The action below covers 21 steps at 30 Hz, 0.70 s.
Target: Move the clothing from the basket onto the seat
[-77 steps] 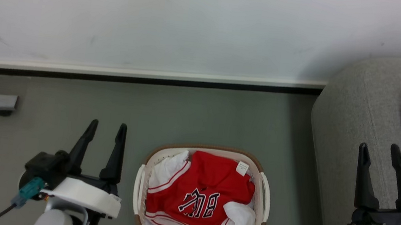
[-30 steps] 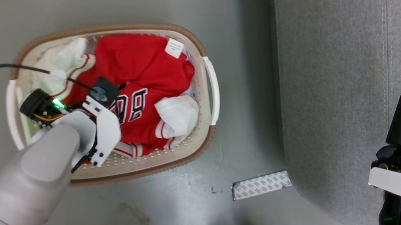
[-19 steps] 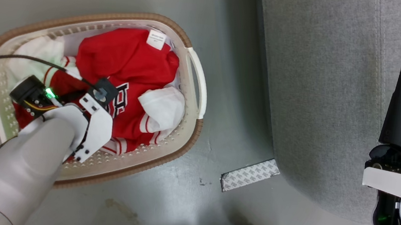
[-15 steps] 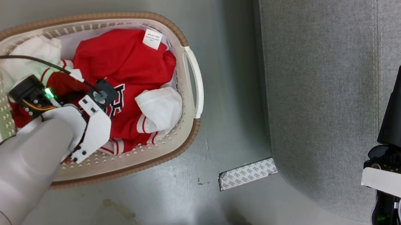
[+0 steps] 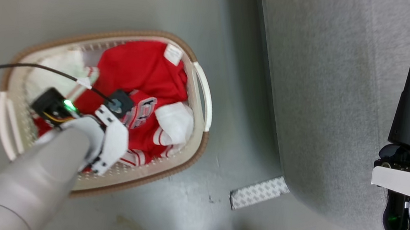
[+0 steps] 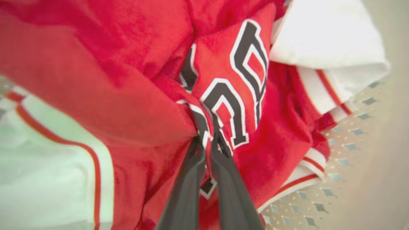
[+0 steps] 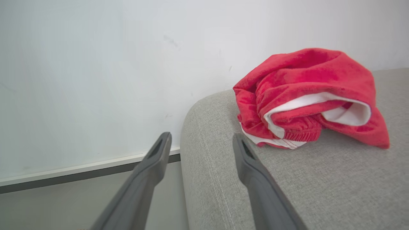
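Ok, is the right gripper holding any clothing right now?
No, the right gripper is open with nothing between its jaws; the red garment lies on the sofa beyond it.

Crumpled red jersey (image 5: 140, 68) in white basket (image 5: 204, 91), second red garment (image 7: 306, 83) on grey sofa (image 5: 327, 106)

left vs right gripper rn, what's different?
The left gripper has its jaws shut, pinching a fold of the jersey; the right gripper has its jaws open and empty. The left gripper is down in the basket; the right gripper is up by the sofa. Both have long dark fingers.
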Available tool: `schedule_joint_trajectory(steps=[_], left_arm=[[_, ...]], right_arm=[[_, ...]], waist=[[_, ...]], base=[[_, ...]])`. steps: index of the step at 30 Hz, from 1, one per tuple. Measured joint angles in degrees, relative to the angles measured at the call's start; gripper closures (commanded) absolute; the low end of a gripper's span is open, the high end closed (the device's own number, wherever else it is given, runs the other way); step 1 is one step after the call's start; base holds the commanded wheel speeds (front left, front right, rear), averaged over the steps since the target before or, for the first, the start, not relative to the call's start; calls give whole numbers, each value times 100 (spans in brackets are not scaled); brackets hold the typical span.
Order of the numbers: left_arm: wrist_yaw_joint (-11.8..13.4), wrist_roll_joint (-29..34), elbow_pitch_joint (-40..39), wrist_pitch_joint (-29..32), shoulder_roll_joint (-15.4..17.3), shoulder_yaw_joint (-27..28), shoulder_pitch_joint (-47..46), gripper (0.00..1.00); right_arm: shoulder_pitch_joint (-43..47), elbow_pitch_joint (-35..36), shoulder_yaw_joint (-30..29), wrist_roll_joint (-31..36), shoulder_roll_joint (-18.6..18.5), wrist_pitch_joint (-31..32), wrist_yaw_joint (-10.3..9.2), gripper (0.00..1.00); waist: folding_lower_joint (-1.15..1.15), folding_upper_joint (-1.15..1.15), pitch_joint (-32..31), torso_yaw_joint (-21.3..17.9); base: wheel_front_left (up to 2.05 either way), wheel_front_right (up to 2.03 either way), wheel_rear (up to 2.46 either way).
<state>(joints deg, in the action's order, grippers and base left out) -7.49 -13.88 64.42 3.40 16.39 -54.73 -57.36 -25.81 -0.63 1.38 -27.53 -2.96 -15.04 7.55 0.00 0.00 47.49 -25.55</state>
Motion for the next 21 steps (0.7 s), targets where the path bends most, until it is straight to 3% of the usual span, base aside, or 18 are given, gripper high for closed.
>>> schedule_joint_trajectory(steps=[10, 21], left_arm=[[-1, -849, -16, -937, -802, -245, 422, 100], [-3, -1661, -378, -1563, -1221, -268, 851, 100]], right_arm=[[188, -235, -253, 578, 10, 0, 0, 0], [673, -519, -439, 988, -71, 0, 0, 0]], waist=[[0, 0, -1090, 424], [-2, 0, -2576, 1071]], base=[[0, 0, 0], [0, 0, 0]])
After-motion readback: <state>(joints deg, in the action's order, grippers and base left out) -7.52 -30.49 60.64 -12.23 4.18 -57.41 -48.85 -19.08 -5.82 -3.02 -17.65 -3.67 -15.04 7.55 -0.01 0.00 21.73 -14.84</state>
